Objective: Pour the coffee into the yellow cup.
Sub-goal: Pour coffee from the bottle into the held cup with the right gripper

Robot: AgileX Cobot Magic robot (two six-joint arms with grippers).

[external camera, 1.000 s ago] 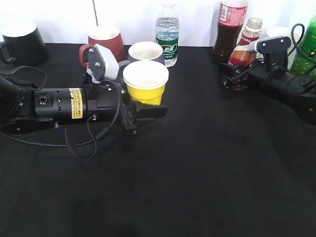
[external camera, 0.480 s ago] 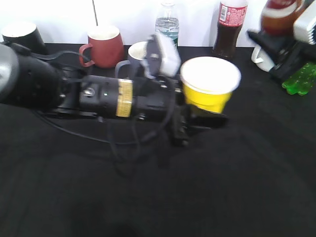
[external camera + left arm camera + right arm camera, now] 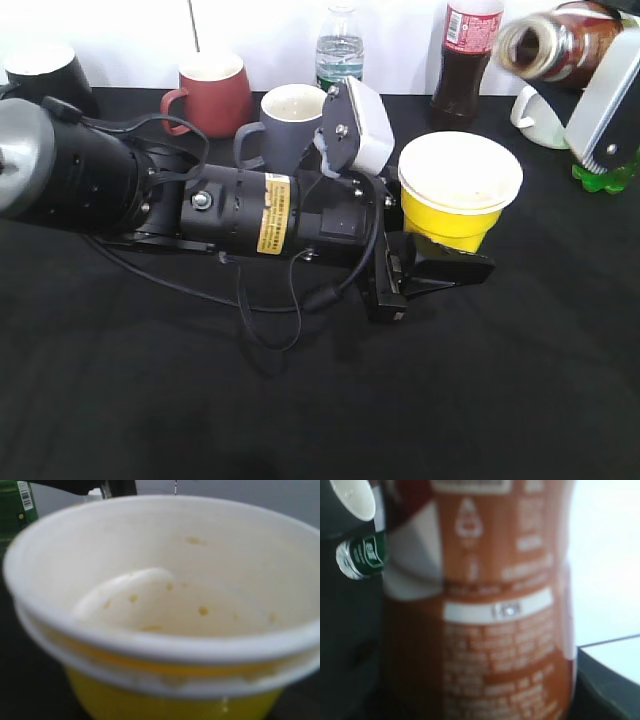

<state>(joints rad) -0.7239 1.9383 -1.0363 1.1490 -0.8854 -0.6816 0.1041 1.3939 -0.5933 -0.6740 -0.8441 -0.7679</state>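
Note:
The yellow cup [image 3: 460, 195] is upright in my left gripper [image 3: 445, 255], which is shut round its lower part well above the black table. Its white inside fills the left wrist view [image 3: 165, 605] and holds no liquid, only a few specks. The coffee bottle [image 3: 570, 35] is in the air at the top right, tipped on its side. Its uncapped mouth points left, above and to the right of the cup. My right gripper [image 3: 612, 45] is shut on it. Its orange label fills the right wrist view [image 3: 500, 620]. The right wrist view shows a dark finger at the bottom right.
Along the back stand a black mug [image 3: 45, 75], a red mug [image 3: 215, 95], a grey mug [image 3: 290, 110], a water bottle [image 3: 340, 50] and a cola bottle [image 3: 465, 60]. A white mug [image 3: 540, 105] and a green bottle [image 3: 605, 172] are at the right edge.
My left arm has carried the yellow cup to the right. My right gripper has lifted the coffee bottle off the table and tipped it leftward toward the cup.

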